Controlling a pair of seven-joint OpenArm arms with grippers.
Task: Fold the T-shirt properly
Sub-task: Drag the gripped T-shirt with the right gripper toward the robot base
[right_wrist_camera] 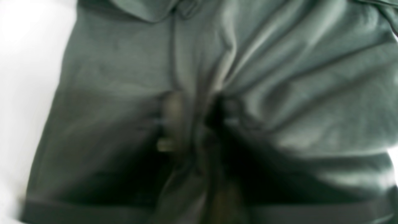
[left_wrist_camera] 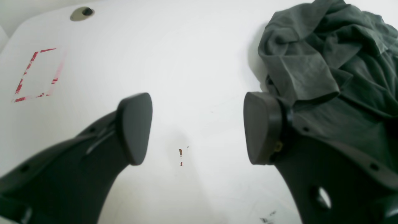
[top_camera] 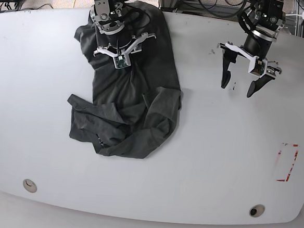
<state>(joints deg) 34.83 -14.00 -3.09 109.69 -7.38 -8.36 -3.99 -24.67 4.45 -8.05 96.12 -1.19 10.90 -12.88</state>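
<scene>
The dark grey T-shirt (top_camera: 127, 102) lies crumpled on the left half of the white table (top_camera: 216, 165), with its lower part bunched into folds. My right gripper (top_camera: 116, 64) is down on the shirt's upper part. The right wrist view is blurred, but its fingers (right_wrist_camera: 169, 115) stand close together with a ridge of T-shirt (right_wrist_camera: 279, 77) fabric pinched between them, and creases fan out from the pinch. My left gripper (top_camera: 240, 86) hangs open over bare table to the right of the shirt. Nothing is between the left gripper's (left_wrist_camera: 199, 129) pads, and the T-shirt (left_wrist_camera: 326, 62) lies just beyond its right finger.
A red tape rectangle (top_camera: 287, 162) marks the table at the right, also seen as the red rectangle (left_wrist_camera: 37, 74) in the left wrist view. Round holes (top_camera: 256, 210) sit near the front edge. Cables run behind the table's far edge.
</scene>
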